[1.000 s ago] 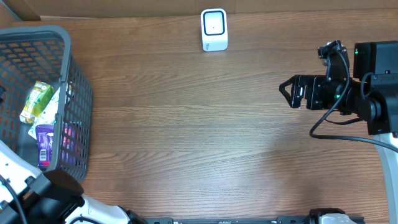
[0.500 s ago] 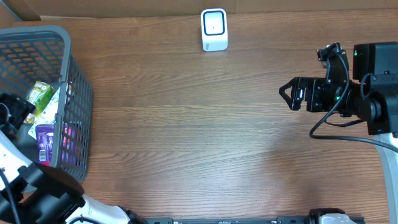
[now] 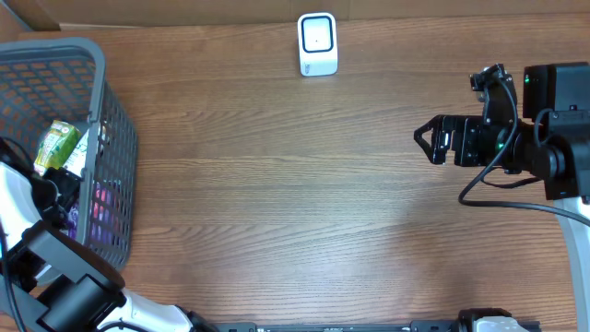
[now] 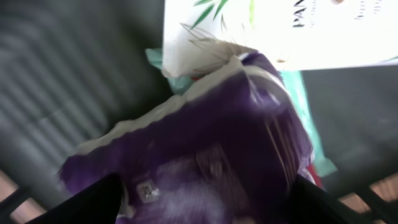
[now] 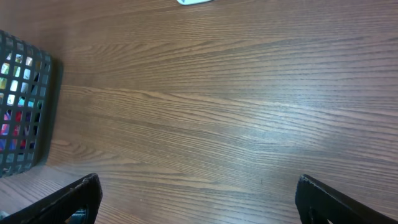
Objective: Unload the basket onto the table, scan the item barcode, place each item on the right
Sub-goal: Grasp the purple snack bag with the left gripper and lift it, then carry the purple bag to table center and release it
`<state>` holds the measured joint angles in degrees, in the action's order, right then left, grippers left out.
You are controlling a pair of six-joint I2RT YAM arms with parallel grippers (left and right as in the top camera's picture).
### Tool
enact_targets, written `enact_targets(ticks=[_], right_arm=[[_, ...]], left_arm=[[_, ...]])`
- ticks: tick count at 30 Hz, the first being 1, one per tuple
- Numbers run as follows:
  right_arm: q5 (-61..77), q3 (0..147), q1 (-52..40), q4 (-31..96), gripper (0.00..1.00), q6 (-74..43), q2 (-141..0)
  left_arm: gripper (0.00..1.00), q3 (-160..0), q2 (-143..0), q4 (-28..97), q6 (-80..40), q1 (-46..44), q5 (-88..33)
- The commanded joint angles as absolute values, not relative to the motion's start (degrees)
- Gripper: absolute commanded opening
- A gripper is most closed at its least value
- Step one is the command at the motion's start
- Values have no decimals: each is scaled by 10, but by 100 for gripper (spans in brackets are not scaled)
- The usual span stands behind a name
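A purple packet (image 4: 205, 143) lies in the grey mesh basket (image 3: 55, 48) at the table's left, on top of a white pack (image 4: 280, 31) and beside a green packet (image 3: 55, 146). My left gripper (image 4: 205, 208) is down inside the basket, open, with one dark finger on each side of the purple packet; I cannot tell whether they touch it. In the overhead view the left gripper (image 3: 55, 195) covers most of that packet. The white barcode scanner (image 3: 317, 43) stands at the far middle edge. My right gripper (image 3: 426, 138) hovers open over the right side, holding nothing.
The basket's tall mesh walls (image 5: 25, 106) surround the left arm. A teal and a red item (image 4: 314, 158) show under the purple packet. Bare wood (image 3: 295, 184) stretches between the basket, the scanner and the right arm. The scanner's base (image 5: 194, 2) is at the top edge of the right wrist view.
My left arm has moved from the basket's left side to the right and toward the front, down into the basket, and its gripper has gone from shut to open over the purple packet. The right arm has stayed still.
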<state>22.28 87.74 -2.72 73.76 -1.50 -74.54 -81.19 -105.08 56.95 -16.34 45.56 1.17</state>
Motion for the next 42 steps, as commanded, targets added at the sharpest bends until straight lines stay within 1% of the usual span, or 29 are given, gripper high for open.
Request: enact_targets(ticks=[1,3,4,7,8,9,13,17,22,23,26,31,35,39,42], right_arm=[[228,889,-29,736,100,-8,-744],[228,889,-29,736,100,-8,-744],[228,889,-29,736,100,-8,-744],[228,889,-29,737,100,-8,-744],[228,889,-29,737,100,-9,-744],[228,889,-29,737,100,-9,-744],[228,889,-29,736,100,-9,-744],[228,889,-29,736,100,-9,-744],[228,889,-29,736,100,-9,-744],[228,889,-29,737,100,-9,-744],[228,889,-29,740,100,-11,-744],[229,889,-29,740,100,-14,-744],[228,889,-29,740,100,-15,-744],[228,889,-29,740,100,-15,-744],[228,889,-29,740,100,-16,-744]], left_arm=[[74,-754,-1054,526,-152,443,21],[70,-730,-1054,503,-152,443,22],[65,-726,-1054,500,-152,443,21],[31,-727,-1053,505,-151,443,21],[11,-730,-1052,508,-145,443,21],[4,-735,-1052,512,-142,443,21],[4,-773,-1052,549,-142,443,19],[4,-853,-1052,614,-142,443,17],[4,-1017,-1052,705,-114,442,-34],[4,-1080,-1052,740,-111,442,-41],[4,-1174,-1052,793,-102,442,-40],[4,-1294,-1050,868,-102,442,-56],[4,-1375,-1037,901,-102,437,-86],[4,-1437,-1003,921,-102,409,-123],[4,-1460,-963,925,-102,351,-136]])
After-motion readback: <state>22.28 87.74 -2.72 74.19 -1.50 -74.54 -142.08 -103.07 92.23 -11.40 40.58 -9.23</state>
